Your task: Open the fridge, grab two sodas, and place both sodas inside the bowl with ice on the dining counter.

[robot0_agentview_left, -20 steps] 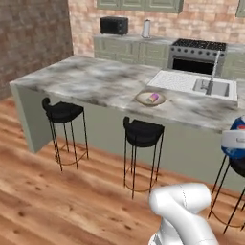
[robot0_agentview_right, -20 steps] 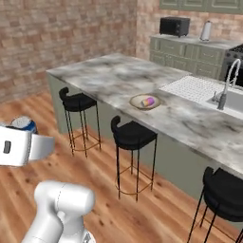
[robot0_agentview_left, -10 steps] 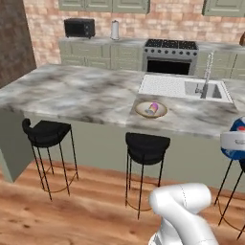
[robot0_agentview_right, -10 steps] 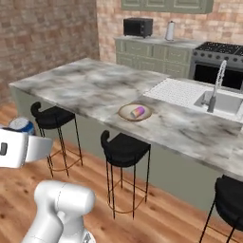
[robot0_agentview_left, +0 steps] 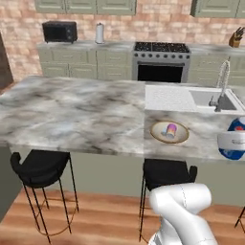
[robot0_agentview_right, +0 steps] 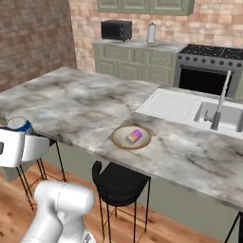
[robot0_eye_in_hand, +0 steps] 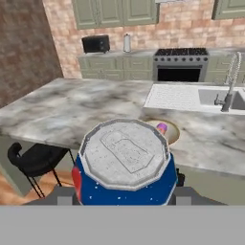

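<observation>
Hand (robot0_eye_in_hand: 124, 191) gripping blue can (robot0_eye_in_hand: 123, 165), upright, short of bench (robot0_eye_in_hand: 86, 115). Bowl (robot0_eye_in_hand: 167, 130) sits straight ahead past can, on bench, pink can (robot0_eye_in_hand: 162, 127) already lying inside. Needs reach forward.

The table (robot0_agentview_left: 72, 115), a long grey-white veined marble island top, has a white sink (robot0_agentview_left: 217, 99) with a tap (robot0_agentview_left: 221, 81) set in at its 2 o'clock end. A shallow tan bowl (robot0_agentview_left: 155, 129) rests on the marble near the front edge, at 6 o'clock from the draining board (robot0_agentview_left: 168, 98), holding a pink can (robot0_agentview_left: 170, 130) lying tilted.
</observation>
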Available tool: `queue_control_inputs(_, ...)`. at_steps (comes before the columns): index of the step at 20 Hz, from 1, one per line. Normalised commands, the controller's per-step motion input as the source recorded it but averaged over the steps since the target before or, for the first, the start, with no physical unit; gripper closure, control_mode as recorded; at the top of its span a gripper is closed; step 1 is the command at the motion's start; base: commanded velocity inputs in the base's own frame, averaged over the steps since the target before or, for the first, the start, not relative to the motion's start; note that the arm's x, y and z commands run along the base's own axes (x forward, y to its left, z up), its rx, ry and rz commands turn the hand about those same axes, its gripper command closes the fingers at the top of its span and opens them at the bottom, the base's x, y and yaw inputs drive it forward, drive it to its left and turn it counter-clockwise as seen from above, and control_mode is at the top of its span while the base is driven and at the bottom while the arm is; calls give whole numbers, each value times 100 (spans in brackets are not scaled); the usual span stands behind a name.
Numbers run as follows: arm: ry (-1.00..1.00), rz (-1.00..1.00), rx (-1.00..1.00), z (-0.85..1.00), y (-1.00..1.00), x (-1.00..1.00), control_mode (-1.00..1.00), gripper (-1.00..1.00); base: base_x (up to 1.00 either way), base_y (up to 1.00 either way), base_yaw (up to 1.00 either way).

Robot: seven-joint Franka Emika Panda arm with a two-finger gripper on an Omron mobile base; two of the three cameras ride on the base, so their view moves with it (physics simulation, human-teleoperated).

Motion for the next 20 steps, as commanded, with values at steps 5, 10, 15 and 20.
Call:
queue_control_inputs(5,0,0,0,0,0,0,100,100,91,12,-27)
queue_control_inputs(10,0,0,0,0,0,0,100,100,74,0,-31)
queue_control_inputs(15,0,0,0,0,0,0,100,100,81,0,-32)
queue_control_inputs(20,47,-22,0,-2,-6,91,-100,100,0,0,0)
